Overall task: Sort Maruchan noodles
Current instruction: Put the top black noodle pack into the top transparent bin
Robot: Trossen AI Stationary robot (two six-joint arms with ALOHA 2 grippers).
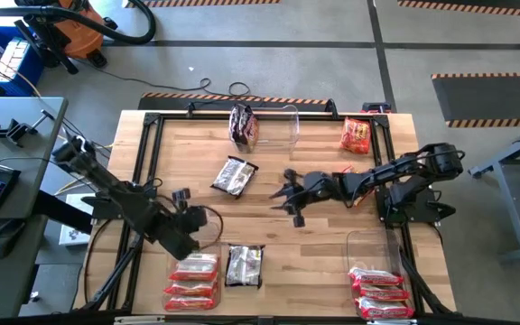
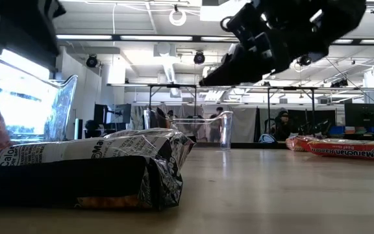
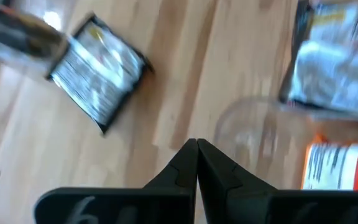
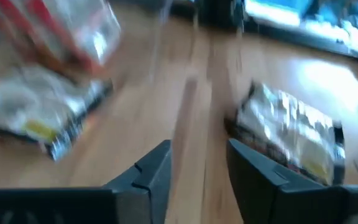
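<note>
Maruchan noodle packets lie about the wooden table. A dark packet (image 1: 234,176) lies flat near the middle. Another dark packet (image 1: 244,264) lies at the near edge beside a stack of orange-red ones (image 1: 194,278). My right gripper (image 1: 281,194) hangs open above the table, just right of the middle dark packet (image 4: 288,140), with nothing between its fingers. My left gripper (image 3: 197,149) is shut and empty, above the near left over a clear bin's rim (image 3: 253,115). A third dark packet (image 1: 243,126) stands in the far clear bin (image 1: 283,126).
An orange-red packet (image 1: 355,135) lies at the far right. Red-and-white packets (image 1: 382,291) lie stacked in a clear bin (image 1: 368,248) at the near right. A black frame (image 1: 143,162) runs round the tabletop. Bare wood shows between the middle packet and the near ones.
</note>
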